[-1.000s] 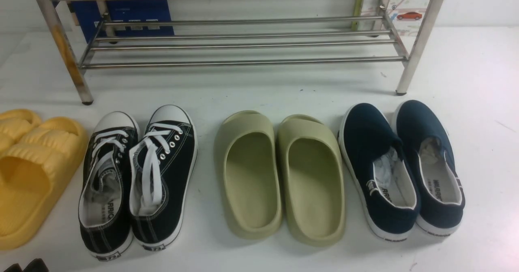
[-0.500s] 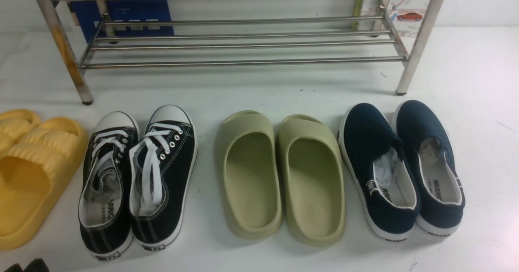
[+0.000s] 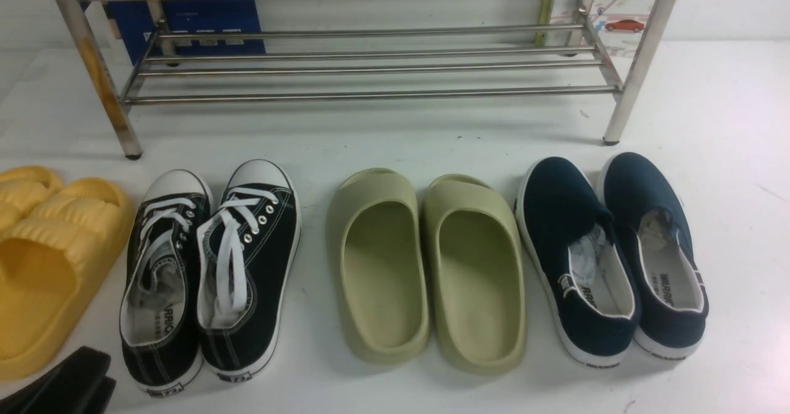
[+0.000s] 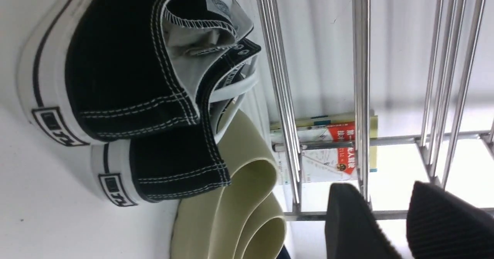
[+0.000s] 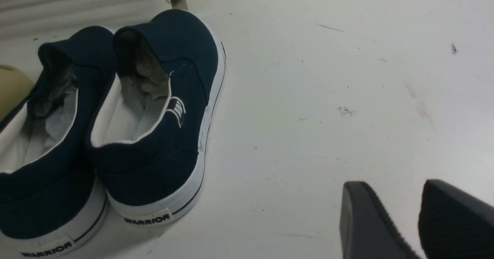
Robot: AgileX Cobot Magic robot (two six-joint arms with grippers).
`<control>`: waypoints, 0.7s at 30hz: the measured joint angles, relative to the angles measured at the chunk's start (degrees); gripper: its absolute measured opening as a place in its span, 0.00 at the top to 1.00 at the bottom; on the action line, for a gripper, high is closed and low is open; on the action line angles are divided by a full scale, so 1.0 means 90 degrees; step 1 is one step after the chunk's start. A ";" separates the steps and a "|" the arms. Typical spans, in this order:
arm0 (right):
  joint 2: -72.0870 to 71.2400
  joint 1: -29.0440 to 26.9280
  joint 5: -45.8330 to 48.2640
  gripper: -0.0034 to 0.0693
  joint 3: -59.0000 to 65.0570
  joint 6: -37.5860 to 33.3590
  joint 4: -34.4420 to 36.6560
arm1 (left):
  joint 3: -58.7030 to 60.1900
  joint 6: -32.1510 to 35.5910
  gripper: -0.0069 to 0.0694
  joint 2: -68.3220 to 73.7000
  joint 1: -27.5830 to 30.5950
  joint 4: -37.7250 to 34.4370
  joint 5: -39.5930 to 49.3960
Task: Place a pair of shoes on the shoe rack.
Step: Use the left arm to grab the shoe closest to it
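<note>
The pair of shoes, two black canvas sneakers (image 3: 163, 278) (image 3: 247, 266) with white laces and toe caps, stands side by side on the white floor at front left, toes toward the shoe rack (image 3: 370, 95). My left gripper (image 3: 106, 372) shows at the bottom left corner, just behind and left of the sneakers' heels, touching neither. In the left wrist view its fingers stand apart, so the left gripper (image 4: 380, 189) is open and empty, with the sneaker heels (image 4: 115, 58) off to one side. My right gripper (image 5: 391, 187) is open over bare floor.
Yellow slides (image 3: 43, 260) lie left of the sneakers. Olive-green slides (image 3: 426, 266) sit in the middle, navy slip-ons (image 3: 611, 253) to the right. Behind the rack stand a blue box (image 3: 191, 13) and a printed sheet (image 3: 617, 19).
My left gripper has moved up and forward into the front view's bottom left corner, nearer the sneakers' heels. The shoes have not moved.
</note>
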 joint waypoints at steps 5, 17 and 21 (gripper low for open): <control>0.0000 0.0000 0.0000 0.61 0.0000 0.0000 0.0000 | 0.0000 0.0002 0.60 0.0000 0.0000 -0.0058 -0.0075; 0.0000 0.0000 0.0000 0.61 0.0000 0.0000 0.0000 | -0.2304 0.2328 0.71 0.0594 0.0000 0.1260 0.1355; 0.0000 0.0000 0.0000 0.61 0.0000 0.0000 0.0000 | -0.3285 0.2092 0.88 0.1848 0.0000 0.2990 0.2586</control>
